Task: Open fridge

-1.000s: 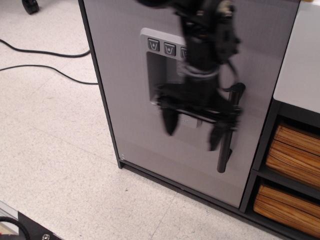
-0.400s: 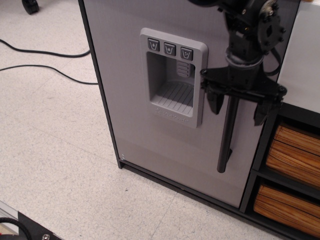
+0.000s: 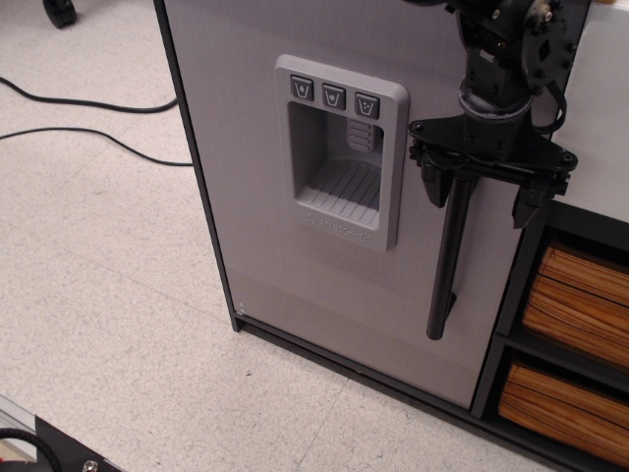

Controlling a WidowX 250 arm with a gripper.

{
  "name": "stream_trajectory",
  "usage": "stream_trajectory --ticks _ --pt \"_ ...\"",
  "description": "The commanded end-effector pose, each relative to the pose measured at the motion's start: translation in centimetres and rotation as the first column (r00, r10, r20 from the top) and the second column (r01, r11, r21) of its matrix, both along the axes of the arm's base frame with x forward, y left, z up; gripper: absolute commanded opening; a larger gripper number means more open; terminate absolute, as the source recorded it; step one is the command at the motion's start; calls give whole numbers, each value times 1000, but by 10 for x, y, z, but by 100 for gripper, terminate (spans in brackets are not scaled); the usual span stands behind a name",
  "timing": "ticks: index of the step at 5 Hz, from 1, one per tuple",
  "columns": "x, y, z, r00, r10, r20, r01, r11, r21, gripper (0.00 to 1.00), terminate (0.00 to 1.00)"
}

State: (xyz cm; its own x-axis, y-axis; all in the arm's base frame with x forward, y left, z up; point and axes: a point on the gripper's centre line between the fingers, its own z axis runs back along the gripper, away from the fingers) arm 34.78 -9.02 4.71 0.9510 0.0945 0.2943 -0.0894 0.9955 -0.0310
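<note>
Over on the left there's just speckled floor (image 3: 108, 324) with two black cables (image 3: 88, 123) snaking across it. Next comes the fridge (image 3: 256, 147), standing on that floor with its light grey door shut flush in the black frame. Middle of the door has the moulded dispenser recess (image 3: 339, 152), three little buttons (image 3: 334, 95) in a row along the top. Right of that is the vertical black bar handle (image 3: 447, 256), running down toward the lower part of the door. The robot's hand (image 3: 482, 202) sits right at the top of that bar, spread wide, one black finger (image 3: 433, 185) left of the handle and the other out past it on the right. The fingers aren't clamping anything. Far right is a dark shelf unit (image 3: 531, 344) with wood-grain drawers (image 3: 580, 295), tucked right beside the fridge.
</note>
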Motion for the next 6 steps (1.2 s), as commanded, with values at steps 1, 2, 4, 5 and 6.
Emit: stream_trajectory --ticks 1,2,4,5,6 --pt "22 4 16 998 -1 64 0 1000 25 100 0" --pt "23 4 13 997 -21 71 19 999 37 0 0" --pt "18 5 15 989 -116 97 113 993 28 0 0" --pt "6 10 19 986 -139 89 139 990 15 0 0" --pt "-19 20 23 982 -172 72 172 985 10 0 0"
